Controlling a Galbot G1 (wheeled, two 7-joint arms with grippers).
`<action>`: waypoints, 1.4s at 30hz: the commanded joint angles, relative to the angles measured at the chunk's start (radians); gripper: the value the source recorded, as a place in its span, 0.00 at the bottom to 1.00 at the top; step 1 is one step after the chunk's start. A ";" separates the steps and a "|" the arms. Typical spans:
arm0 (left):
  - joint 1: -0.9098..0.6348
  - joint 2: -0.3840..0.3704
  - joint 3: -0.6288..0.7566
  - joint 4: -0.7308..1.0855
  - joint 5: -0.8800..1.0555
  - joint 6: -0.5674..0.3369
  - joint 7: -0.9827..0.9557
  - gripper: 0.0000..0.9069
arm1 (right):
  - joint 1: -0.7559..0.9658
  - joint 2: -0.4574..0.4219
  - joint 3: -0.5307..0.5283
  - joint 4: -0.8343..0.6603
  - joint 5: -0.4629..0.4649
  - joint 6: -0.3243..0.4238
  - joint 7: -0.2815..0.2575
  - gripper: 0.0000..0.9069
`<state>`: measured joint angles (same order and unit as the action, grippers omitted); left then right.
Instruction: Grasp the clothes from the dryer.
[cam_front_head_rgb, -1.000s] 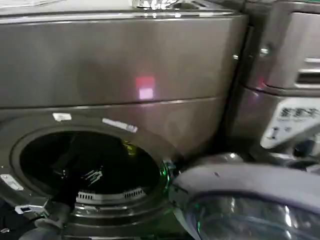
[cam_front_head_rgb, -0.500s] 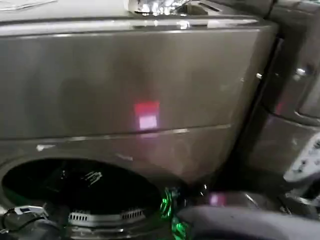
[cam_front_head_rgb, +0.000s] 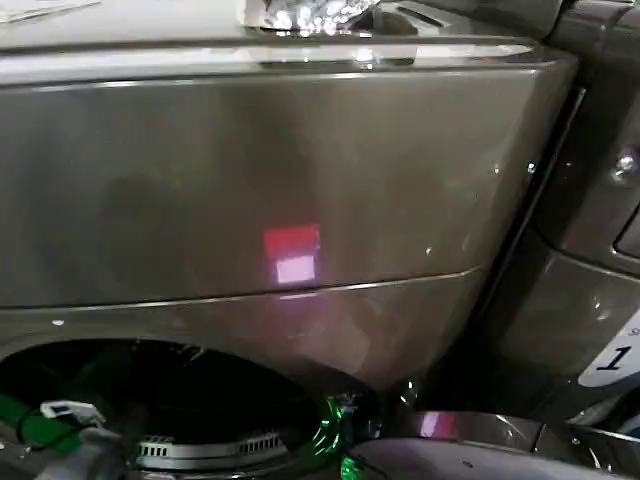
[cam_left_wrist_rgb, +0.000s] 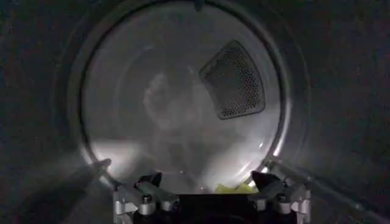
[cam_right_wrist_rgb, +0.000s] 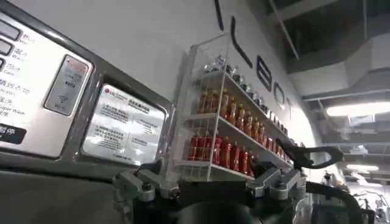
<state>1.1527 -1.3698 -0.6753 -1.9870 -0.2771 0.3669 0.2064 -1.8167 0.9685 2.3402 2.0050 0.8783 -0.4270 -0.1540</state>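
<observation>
Inside the steel drum (cam_left_wrist_rgb: 183, 109) of the dryer (cam_front_head_rgb: 250, 170), the left gripper (cam_left_wrist_rgb: 210, 182) has its fingers spread wide, nothing between them. The clothes (cam_left_wrist_rgb: 234, 188), a small yellow-green scrap, lie on the drum floor well past the fingertips, closer to one finger (cam_left_wrist_rgb: 268, 181) than the other and partly hidden behind the gripper body; can't tell whether anything touches them. Perforated vent panel (cam_left_wrist_rgb: 234, 80) sits on the drum's back wall, well beyond the fingers. Head view: left arm (cam_front_head_rgb: 75, 440) goes into the round port (cam_front_head_rgb: 160, 400) at the lower edge, red light (cam_front_head_rgb: 292, 243) on the front panel above it. Right gripper (cam_right_wrist_rgb: 210, 179) is out of the drum, fingers also wide and empty, facing a neighbouring machine's control panel (cam_right_wrist_rgb: 67, 109) with a shelf of bottles (cam_right_wrist_rgb: 231, 131) behind.
</observation>
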 joint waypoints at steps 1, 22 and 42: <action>-0.335 0.009 0.093 0.365 -0.013 -0.042 -0.032 1.00 | -0.015 0.005 0.037 0.000 0.009 -0.010 -0.009 1.00; -0.729 0.038 0.264 0.905 0.055 -0.052 0.063 1.00 | -0.036 0.024 0.068 -0.001 0.013 0.008 -0.018 1.00; -1.027 0.025 0.413 1.439 0.865 -0.241 0.587 1.00 | -0.036 0.025 0.061 -0.008 -0.011 0.011 -0.024 1.00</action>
<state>0.2145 -1.3321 -0.2960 -0.7535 0.1997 0.2131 0.6378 -1.8535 0.9923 2.4020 1.9963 0.8715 -0.4160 -0.1779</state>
